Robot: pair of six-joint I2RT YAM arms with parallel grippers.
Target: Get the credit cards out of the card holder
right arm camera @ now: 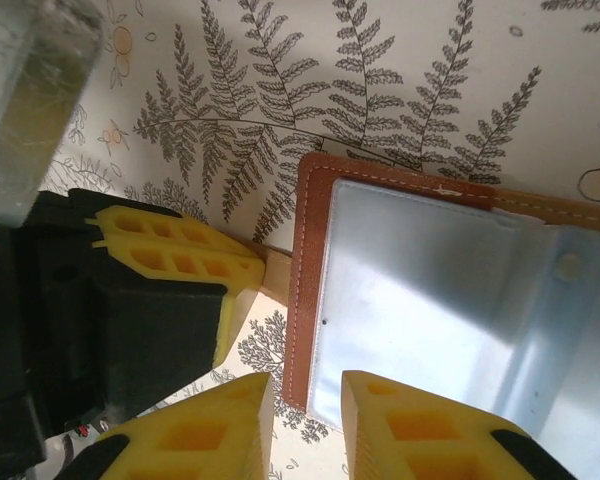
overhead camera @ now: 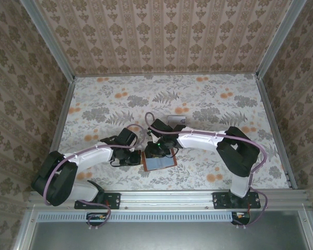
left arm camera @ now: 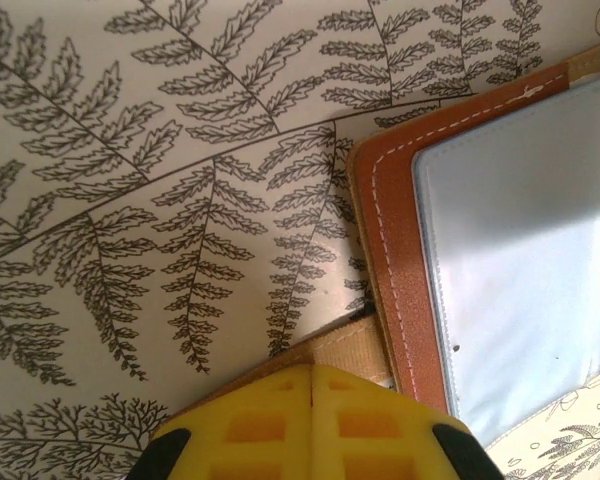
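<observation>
Fern-patterned cloth (overhead camera: 214, 104) is spread over the table, which is closed in by wallpapered panels. The card holder (right arm camera: 310, 250) is laid open and flat directly beneath and just ahead of the right gripper (right arm camera: 305, 385). Its stitched brown end lies under the fingertips, and its long axis runs off toward the side of the right-hand finger, roughly in line with the direction in which the jaws close. The right gripper is the nearer to the pale blue-grey lining (right arm camera: 430, 300) and is judged the one placed to draw the credit cards out. Whether a card lies under that lining cannot be told.

The right gripper's jaws are parted a little, with the holder's end seen through the gap, and nothing is gripped by them. Just beside that gripper, on its left-hand finger's side, the left gripper (left arm camera: 310, 400) is shut tight on a tan strip (left arm camera: 350, 350) at the holder's edge. By this the holder is judged to be pinned down.
</observation>
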